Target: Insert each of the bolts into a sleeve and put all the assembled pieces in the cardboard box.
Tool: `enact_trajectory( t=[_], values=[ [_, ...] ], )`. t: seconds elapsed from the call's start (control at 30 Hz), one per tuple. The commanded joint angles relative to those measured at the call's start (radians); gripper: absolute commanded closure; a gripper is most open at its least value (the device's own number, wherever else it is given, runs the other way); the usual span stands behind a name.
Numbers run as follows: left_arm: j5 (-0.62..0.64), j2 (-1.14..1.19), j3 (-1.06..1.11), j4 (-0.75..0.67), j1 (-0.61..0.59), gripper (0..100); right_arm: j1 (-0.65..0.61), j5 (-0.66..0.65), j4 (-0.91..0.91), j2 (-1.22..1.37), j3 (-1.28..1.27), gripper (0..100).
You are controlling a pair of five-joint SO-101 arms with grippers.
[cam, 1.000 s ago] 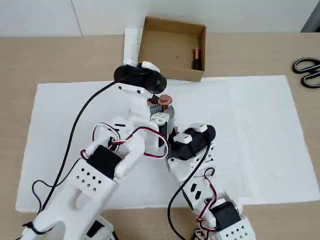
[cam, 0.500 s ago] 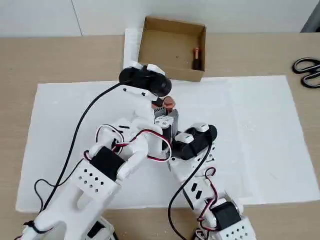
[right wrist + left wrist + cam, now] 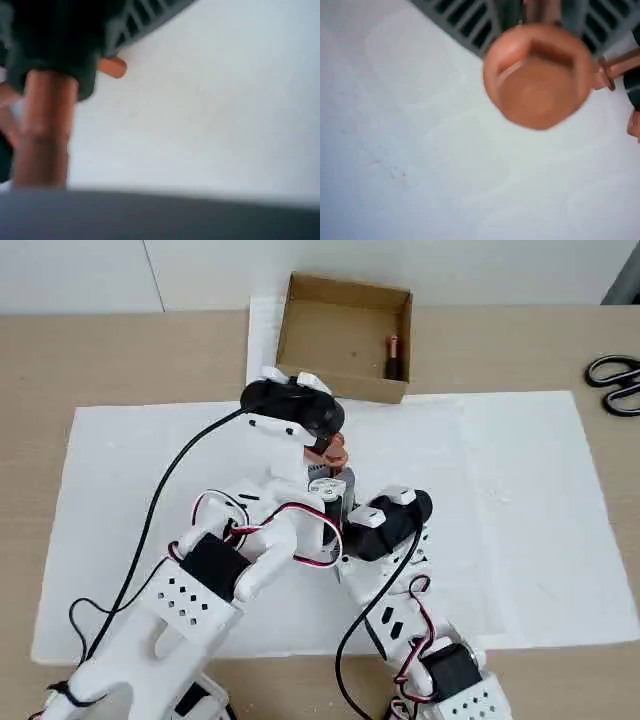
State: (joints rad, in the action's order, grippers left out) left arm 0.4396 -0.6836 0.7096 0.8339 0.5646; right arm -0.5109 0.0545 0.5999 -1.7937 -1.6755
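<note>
While one piece [image 3: 393, 355] sits in the box [image 3: 335, 335], my left gripper [image 3: 325, 445] clamps a bolt [image 3: 537, 80], right gripper [image 3: 333, 470] a sleeve [image 3: 44, 125], seemingly unjoined.

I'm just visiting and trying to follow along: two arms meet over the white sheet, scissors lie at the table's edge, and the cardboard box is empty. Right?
Not quite: the cardboard box is not empty. The high view shows one copper-and-dark piece lying inside it by a side wall. The rest of what you said stands.
</note>
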Motion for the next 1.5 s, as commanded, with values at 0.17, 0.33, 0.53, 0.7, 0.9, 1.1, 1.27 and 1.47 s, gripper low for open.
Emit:
enact_trajectory(
  t=[0.17,0.33,0.53,0.7,0.9,1.1,1.27,1.47],
  values=[
    [0.002,0.034,-0.05,0.003,0.003,99,0.004,-0.006,-0.028,-0.021,-0.009,99.5],
    [0.005,0.075,-0.064,0.003,0.003,99,0.007,-0.008,-0.028,-0.021,-0.009,99.5],
    [0.003,0.08,-0.064,0.006,0.003,99,0.007,-0.008,-0.028,-0.021,-0.009,99.5],
    [0.002,0.081,-0.064,0.055,0.003,99,0.007,-0.008,-0.028,-0.021,-0.009,99.5],
    [0.003,0.08,-0.064,0.087,-0.023,99,0.007,-0.008,-0.028,-0.021,-0.009,99.5],
    [0.005,0.081,-0.064,0.126,-0.038,99,0.007,-0.008,-0.027,-0.021,-0.009,99.5],
    [0.002,0.083,-0.036,0.13,-0.037,99,0.007,-0.008,-0.027,-0.021,-0.009,99.5],
    [0.002,0.083,-0.018,0.107,-0.037,99,0.007,-0.008,-0.025,-0.021,-0.009,99.5]
  ],
)
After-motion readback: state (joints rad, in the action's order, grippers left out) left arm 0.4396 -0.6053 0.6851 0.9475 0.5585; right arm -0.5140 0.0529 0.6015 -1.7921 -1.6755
